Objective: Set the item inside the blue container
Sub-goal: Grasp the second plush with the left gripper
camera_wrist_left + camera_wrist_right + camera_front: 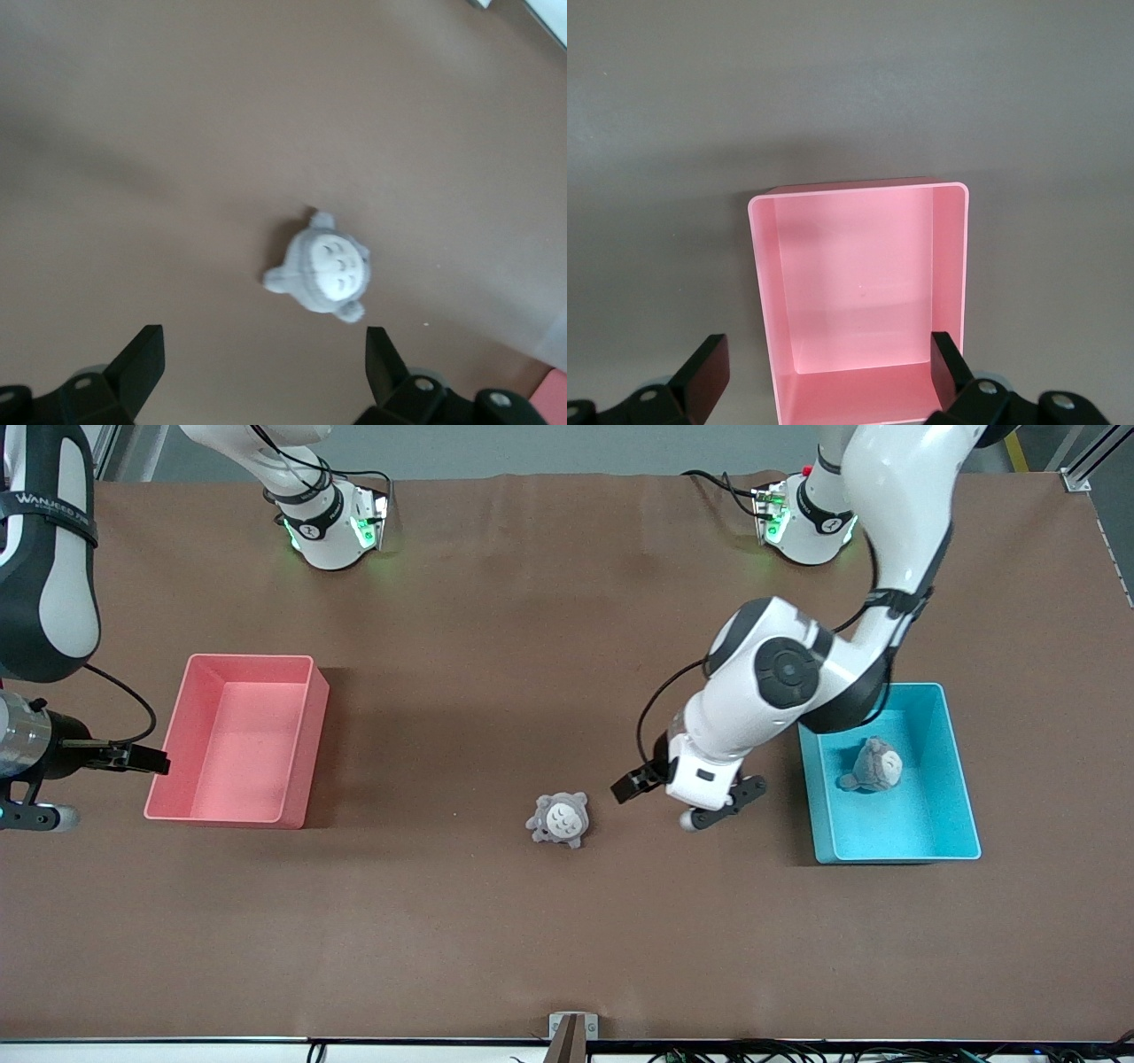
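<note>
A grey plush toy with a white belly (558, 820) (323, 270) lies on the brown table near its middle. My left gripper (687, 797) (263, 354) hangs open over the bare table between that toy and the blue container (921, 828), with nothing between its fingers. The blue container stands toward the left arm's end of the table, and a second grey plush toy (873, 766) lies in it. My right gripper (97, 786) (828, 354) waits open and empty at the right arm's end, beside the pink bin.
A pink bin (239, 744) (859, 283) of the same size stands toward the right arm's end, with nothing in it. The left arm's elbow overhangs the blue container's corner farthest from the front camera. A small metal bracket (572, 1032) sits at the table's front edge.
</note>
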Available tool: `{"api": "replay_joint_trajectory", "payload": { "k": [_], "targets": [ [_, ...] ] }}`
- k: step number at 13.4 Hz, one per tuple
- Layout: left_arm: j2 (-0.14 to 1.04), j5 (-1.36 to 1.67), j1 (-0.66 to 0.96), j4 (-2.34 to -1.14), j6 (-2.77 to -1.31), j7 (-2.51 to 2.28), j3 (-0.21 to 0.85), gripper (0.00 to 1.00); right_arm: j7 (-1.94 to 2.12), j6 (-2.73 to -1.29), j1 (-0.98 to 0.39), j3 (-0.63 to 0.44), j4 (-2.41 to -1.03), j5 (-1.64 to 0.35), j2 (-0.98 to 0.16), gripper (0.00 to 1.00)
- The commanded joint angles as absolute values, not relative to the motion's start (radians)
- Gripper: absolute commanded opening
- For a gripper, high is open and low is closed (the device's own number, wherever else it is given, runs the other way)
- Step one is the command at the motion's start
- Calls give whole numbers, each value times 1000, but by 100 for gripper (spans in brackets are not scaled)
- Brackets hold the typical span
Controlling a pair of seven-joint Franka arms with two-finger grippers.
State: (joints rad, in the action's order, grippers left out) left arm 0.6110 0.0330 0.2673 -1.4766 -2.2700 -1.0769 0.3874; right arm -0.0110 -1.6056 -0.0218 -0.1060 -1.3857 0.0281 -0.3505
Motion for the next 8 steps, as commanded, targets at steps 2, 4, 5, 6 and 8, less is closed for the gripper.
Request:
{"api": "replay_joint_trajectory", "payload": {
  "k": [2, 4, 5, 6, 8],
  "targets": [
    [716, 2, 400, -1419, -2318, -1164, 310, 100, -9, -1603, 20, -83, -1422, 40, -318, 100],
    [758, 5, 449, -1402, -2361, -1166, 267, 100, 1, -1598, 41, -81, -1407, -16, -318, 100],
    [794, 5, 466, -1378, -2376, -1167, 259, 100, 5, -1598, 40, -81, -1401, -14, -319, 100],
    [819, 3, 477, -1358, -2387, -1167, 250, 100, 3, -1598, 44, -81, -1401, -20, -321, 100],
    [836, 5, 497, -1355, -2436, -1167, 230, 100, 2, -1595, 37, -83, -1394, -8, -322, 100]
  ]
}}
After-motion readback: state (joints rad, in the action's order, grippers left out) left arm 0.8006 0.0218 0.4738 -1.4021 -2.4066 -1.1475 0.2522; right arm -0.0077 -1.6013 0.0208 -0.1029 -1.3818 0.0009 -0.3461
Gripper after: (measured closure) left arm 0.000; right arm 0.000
